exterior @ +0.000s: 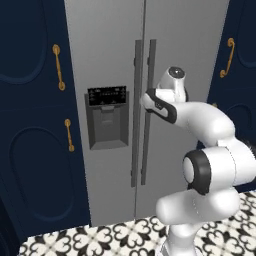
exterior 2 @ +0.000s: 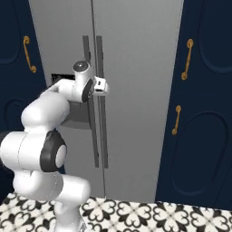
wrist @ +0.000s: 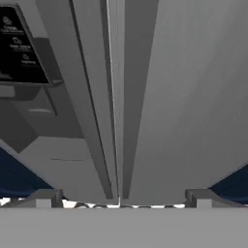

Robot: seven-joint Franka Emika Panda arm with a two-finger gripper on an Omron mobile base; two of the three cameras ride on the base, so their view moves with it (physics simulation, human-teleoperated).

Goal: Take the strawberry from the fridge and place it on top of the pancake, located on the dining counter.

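The gripper [wrist: 121,196] hangs with jaws spread wide before the closed fridge [exterior: 110,60], lined up on its handles [exterior: 145,110]; likely to pull a door open.

1. Tall navy cabinets [exterior: 35,125] with raised oval panels stood on either side, well apart from the fingers.
2. Gold handles [exterior: 59,67] hung upright on the cabinet doors.
3. The floor [exterior: 100,240] carried black-and-white patterned tiles, lying below the fingers.
4. Lighting seemed even and soft, though its source was unclear.
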